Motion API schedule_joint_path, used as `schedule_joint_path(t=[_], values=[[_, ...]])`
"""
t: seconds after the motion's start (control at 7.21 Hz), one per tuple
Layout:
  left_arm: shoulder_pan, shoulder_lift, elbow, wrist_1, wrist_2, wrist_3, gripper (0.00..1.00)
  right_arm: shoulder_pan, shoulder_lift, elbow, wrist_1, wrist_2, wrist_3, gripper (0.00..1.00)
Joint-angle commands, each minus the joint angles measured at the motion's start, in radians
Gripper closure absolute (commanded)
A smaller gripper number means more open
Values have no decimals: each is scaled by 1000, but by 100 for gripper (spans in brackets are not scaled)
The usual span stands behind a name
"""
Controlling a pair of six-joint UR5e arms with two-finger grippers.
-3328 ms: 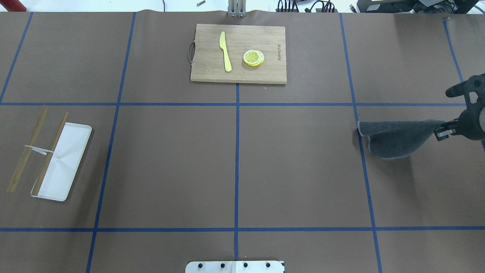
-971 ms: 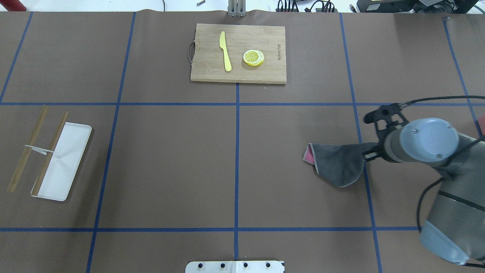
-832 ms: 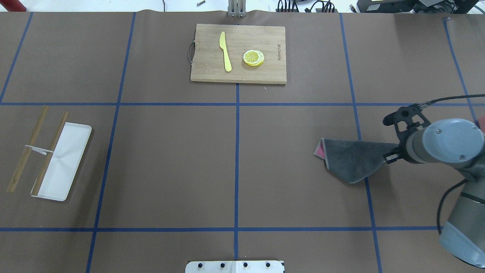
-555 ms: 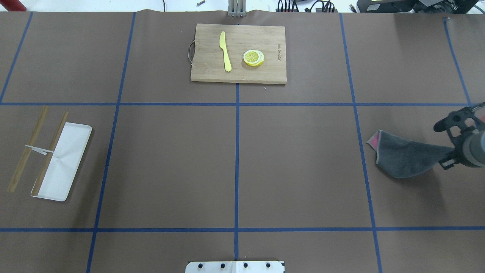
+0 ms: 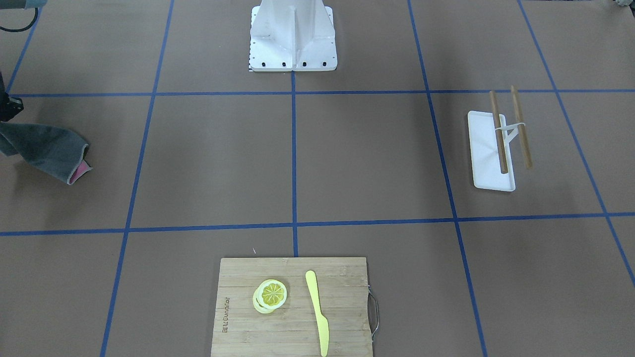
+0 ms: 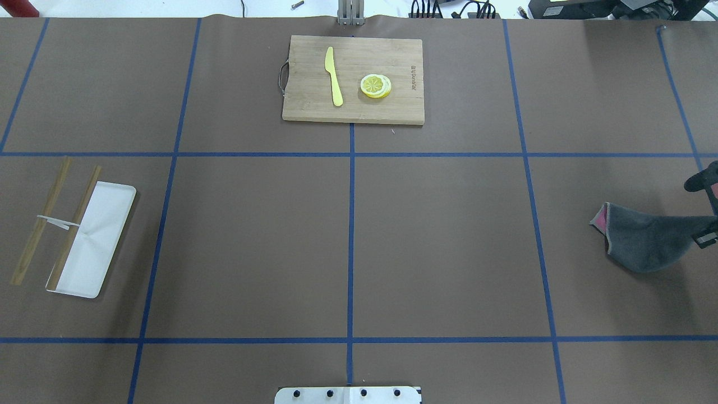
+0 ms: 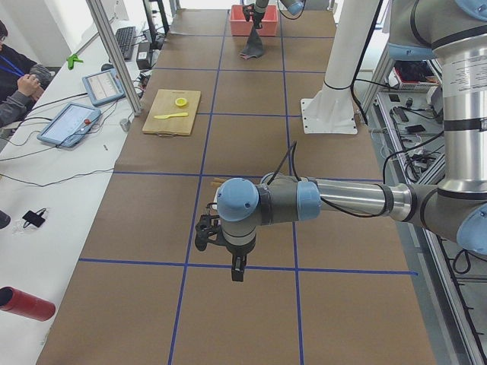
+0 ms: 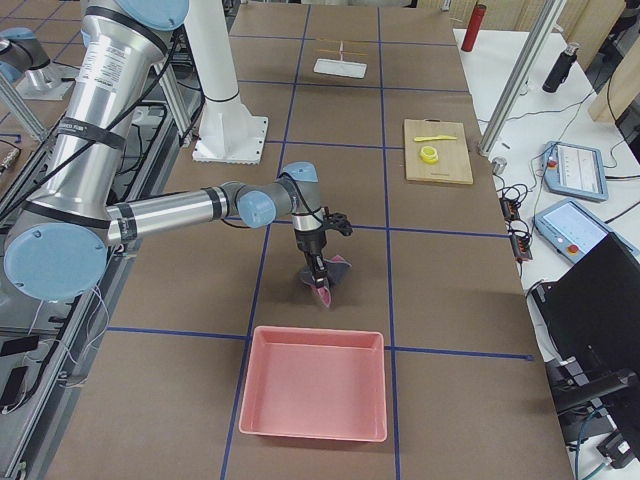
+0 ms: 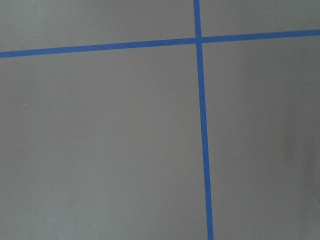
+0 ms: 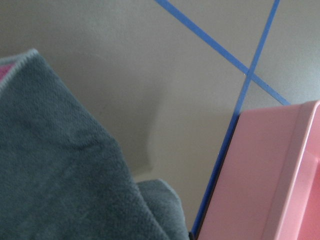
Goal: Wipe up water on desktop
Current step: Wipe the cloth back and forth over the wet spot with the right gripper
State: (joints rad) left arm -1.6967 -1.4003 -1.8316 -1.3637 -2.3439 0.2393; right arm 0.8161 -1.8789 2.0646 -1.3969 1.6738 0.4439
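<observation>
right tool pinching grey cloth, over desktop

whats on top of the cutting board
A yellow knife and a stack of lemon slices lie apart on the cutting board. The lower slices are mostly covered by the top one, so their count is unclear.

A robotics lab: tape-gridded desktop, aluminium posts, tablets on a side bench.
</observation>
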Motion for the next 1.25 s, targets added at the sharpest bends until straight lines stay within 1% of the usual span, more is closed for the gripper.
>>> schedule_joint_path(t=[0.0,0.28,0.42,0.55,0.69,0.83,0.97,1.11], values=[[0,-2,0,0,0,0,1,-94,131,2,4,52,216,100],[0,-2,2,0,0,0,1,-295,350,-9,-10,31,530,100],[0,-5,6,-1,0,0,1,-384,465,-11,-48,-11,638,100],[2,-6,9,-2,0,0,1,-458,585,-21,-112,-55,732,100],[2,-8,15,-2,0,0,1,-491,662,-20,-158,-74,795,100],[2,-9,24,-2,0,0,1,-497,669,-18,-175,-80,803,100],[3,-11,26,-3,0,2,1,-488,652,-18,-192,-80,788,100],[3,-11,26,-3,0,2,1,-465,600,-9,-200,-77,767,100]])
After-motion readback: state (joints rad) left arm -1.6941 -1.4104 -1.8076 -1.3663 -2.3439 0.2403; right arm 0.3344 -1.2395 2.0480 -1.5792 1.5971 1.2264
